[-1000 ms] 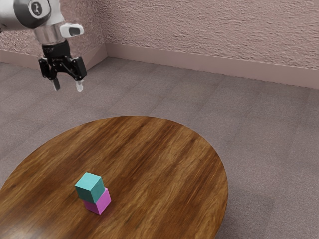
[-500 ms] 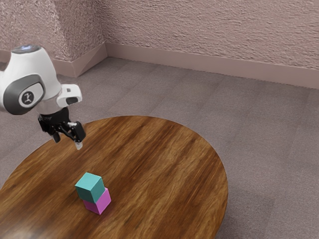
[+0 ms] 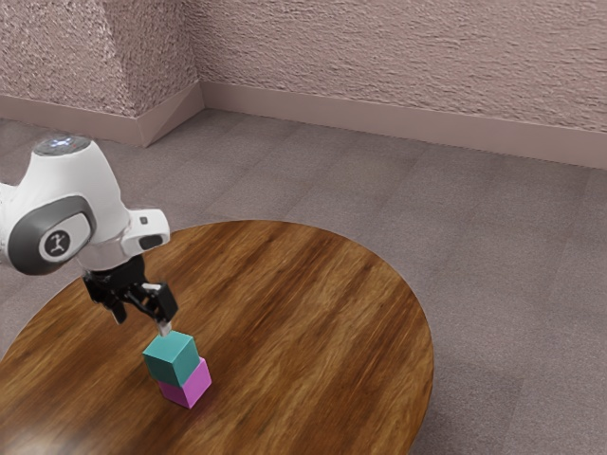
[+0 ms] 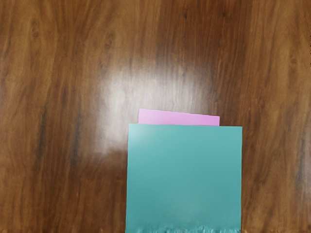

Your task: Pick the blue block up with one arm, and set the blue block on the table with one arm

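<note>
My gripper (image 3: 141, 322) is open in the exterior view, close behind the teal-blue block (image 3: 173, 358) and toward that view's left. One fingertip shows right at the block's upper back edge; whether it touches, I cannot tell. The blue block rests on a magenta block (image 3: 189, 383), slightly offset from it, and both stand on the round wooden table (image 3: 303, 313). From the hand, the blue block's top (image 4: 184, 177) looks large and near, and a strip of the magenta block (image 4: 179, 118) peeks out past one side.
Beyond the table's curved rim (image 3: 403, 275) lies a grey tiled floor (image 3: 493, 246). A textured wall (image 3: 398, 57) with a pale baseboard runs behind. Bare wood (image 4: 63, 73) surrounds the two stacked blocks.
My open gripper has come down from above the floor area at the exterior view's upper left to beside the top block. Both blocks have stayed in place.
</note>
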{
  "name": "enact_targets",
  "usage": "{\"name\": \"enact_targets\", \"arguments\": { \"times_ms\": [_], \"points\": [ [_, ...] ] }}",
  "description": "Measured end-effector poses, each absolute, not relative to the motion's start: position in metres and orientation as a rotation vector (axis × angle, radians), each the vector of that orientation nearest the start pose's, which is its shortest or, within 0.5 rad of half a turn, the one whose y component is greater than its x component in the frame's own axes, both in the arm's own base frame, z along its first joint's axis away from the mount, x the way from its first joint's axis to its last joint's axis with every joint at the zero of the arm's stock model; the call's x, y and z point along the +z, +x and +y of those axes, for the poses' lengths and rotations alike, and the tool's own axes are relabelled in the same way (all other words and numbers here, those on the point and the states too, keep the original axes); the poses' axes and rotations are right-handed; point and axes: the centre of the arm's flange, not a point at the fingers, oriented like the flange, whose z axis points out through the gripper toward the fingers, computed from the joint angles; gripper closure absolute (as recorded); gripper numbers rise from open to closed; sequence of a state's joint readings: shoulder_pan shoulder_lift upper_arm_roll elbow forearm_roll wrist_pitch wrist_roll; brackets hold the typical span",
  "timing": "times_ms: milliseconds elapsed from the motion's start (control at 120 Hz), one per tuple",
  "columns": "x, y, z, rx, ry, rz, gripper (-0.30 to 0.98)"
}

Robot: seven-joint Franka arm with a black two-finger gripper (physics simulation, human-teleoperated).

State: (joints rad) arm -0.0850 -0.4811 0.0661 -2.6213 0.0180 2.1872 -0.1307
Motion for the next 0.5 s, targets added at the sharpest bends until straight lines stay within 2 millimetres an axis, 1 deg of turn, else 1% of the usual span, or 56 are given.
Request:
{"name": "enact_targets", "arguments": {
  "times_ms": [92, 258, 383, 500],
  "points": [
    [0.403, 0.386, -0.013, -0.019, -3.171, -0.187, 0.03],
    [0.384, 0.389, -0.027, 0.046, -3.174, -0.200, 0.04],
    [0.382, 0.391, -0.029, 0.043, -3.175, -0.224, 0.04],
    [0.372, 0.395, -0.030, 0.059, -3.170, -0.246, 0.04]
  ]
}}
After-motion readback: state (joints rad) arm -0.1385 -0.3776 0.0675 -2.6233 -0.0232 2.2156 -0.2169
